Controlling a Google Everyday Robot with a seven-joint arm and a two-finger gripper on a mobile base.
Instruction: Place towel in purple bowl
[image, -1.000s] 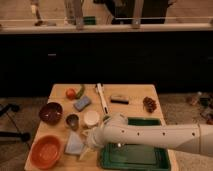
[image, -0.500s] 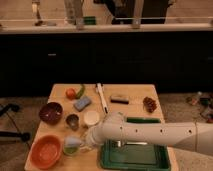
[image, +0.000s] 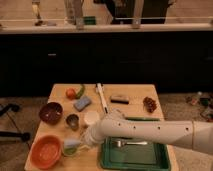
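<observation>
The towel (image: 70, 147), a small pale blue-grey cloth, lies bunched near the table's front left, between the orange bowl and the green tray. My gripper (image: 83, 144) is at the end of the white arm (image: 150, 132) that reaches in from the right. It is low over the towel's right edge, touching or almost touching it. The purple bowl (image: 51, 112) stands further back on the left, apart from the gripper, with nothing showing inside.
An orange bowl (image: 46, 151) sits at the front left. A metal cup (image: 73, 121), a white cup (image: 91, 118) and a blue sponge (image: 82, 103) stand behind the towel. A green tray (image: 150, 159) holds a fork (image: 127, 143). Food and utensils lie at the back of the table (image: 135, 92).
My gripper has closed over the towel. The towel looks more bunched and has shifted slightly left.
</observation>
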